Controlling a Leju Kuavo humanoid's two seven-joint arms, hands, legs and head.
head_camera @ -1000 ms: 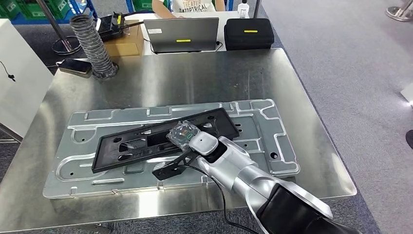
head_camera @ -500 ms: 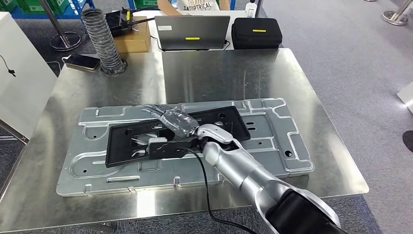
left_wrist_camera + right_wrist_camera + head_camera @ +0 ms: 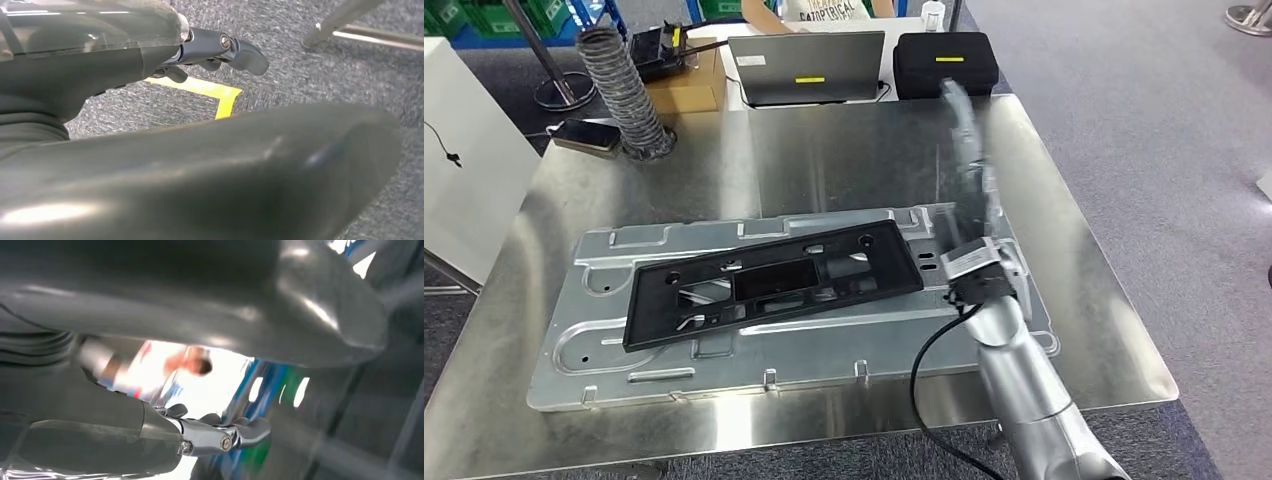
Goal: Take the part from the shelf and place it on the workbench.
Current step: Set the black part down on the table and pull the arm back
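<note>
The part, a long black plastic frame (image 3: 774, 283) with cut-outs, lies flat on a grey stamped metal plate (image 3: 674, 350) on the steel workbench (image 3: 844, 160). My right hand (image 3: 969, 190) is raised off the bench to the right of the frame's end, motion-blurred, with its fingers stretched upward and holding nothing. The right wrist view shows the same right hand (image 3: 210, 435) with its fingers apart and empty against a blurred background. My left hand (image 3: 200, 50) hangs over grey carpet with a yellow tape mark, its fingers loose and empty.
Along the bench's far edge stand a laptop (image 3: 806, 68), a black case (image 3: 944, 62), a cardboard box (image 3: 686, 88), a ribbed grey hose (image 3: 624, 95) and a phone (image 3: 586, 135). A person (image 3: 824, 10) sits behind them. A white cabinet (image 3: 464, 150) stands at the left.
My right hand has come off the black frame and swung right and upward. The frame now lies alone and flat on the plate. The camera shifted slightly.
</note>
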